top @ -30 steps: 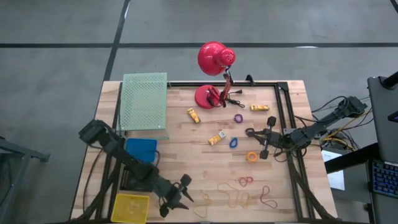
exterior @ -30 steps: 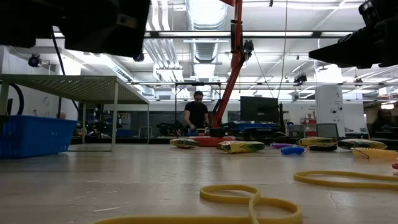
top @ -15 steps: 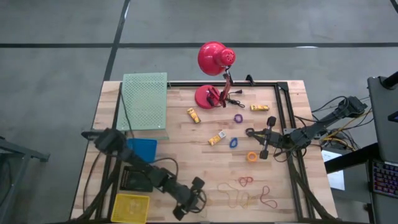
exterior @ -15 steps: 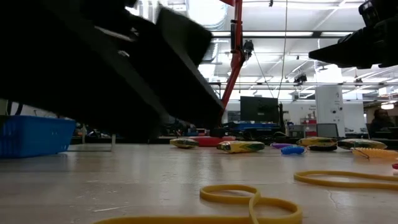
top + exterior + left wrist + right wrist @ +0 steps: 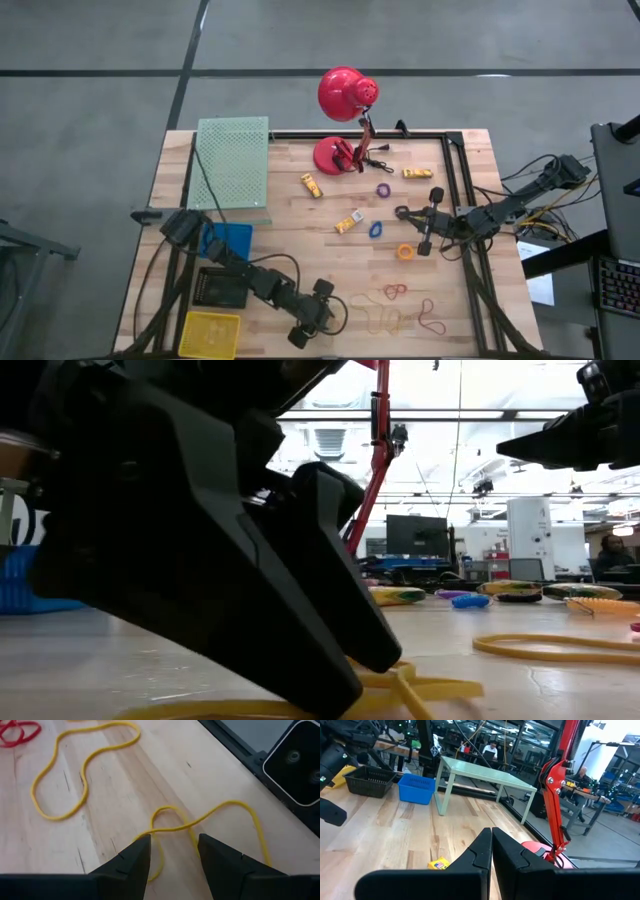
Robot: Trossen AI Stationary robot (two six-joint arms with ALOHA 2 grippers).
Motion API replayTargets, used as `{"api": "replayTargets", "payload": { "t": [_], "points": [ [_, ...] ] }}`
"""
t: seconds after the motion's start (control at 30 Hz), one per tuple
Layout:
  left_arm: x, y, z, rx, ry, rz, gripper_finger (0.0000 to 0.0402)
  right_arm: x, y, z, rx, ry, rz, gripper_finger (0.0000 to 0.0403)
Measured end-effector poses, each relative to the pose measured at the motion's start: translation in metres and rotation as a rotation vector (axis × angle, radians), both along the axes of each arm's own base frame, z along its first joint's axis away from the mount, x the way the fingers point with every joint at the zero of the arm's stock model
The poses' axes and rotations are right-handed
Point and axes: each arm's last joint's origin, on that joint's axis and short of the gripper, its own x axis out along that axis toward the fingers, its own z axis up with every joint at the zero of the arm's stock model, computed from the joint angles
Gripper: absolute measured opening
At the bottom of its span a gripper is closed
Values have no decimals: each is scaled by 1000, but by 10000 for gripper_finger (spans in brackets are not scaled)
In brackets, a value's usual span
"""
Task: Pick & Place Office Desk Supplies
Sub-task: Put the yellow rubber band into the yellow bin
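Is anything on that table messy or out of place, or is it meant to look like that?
Nothing looks broken or spilled. The yellow rubber bands lie in loose tangled loops near the left gripper, which is open over one; small rings and yellow pieces are scattered by the red lamp.

- The left arm is swinging along the near table edge towards the rubber bands, carrying the left gripper [image 5: 318, 322] from beside the yellow bin [image 5: 210, 334] to the yellow band [image 5: 165, 827].
- The gripper is lowering; its parted fingers [image 5: 135, 857] are straddling that band's loop on the wood.
- In the low view, the gripper is now blocking the left half, hiding part of the blue bin and most of the shelf.
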Motion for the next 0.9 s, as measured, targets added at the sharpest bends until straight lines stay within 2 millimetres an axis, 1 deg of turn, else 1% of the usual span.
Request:
{"api": "replayTargets", "payload": {
  "t": [0.2,0.33,0.63,0.9],
  "points": [
    [-2,1,-2,1,17,7,171,0,0,0,0,1,0,8],
    [-3,1,-3,6,26,5,156,0,0,0,0,1,0,8],
    [-4,1,-4,8,31,1,96,0,0,0,0,1,0,8],
    [-4,1,-4,9,31,0,29,0,0,0,0,1,0,8]
  ]
}}
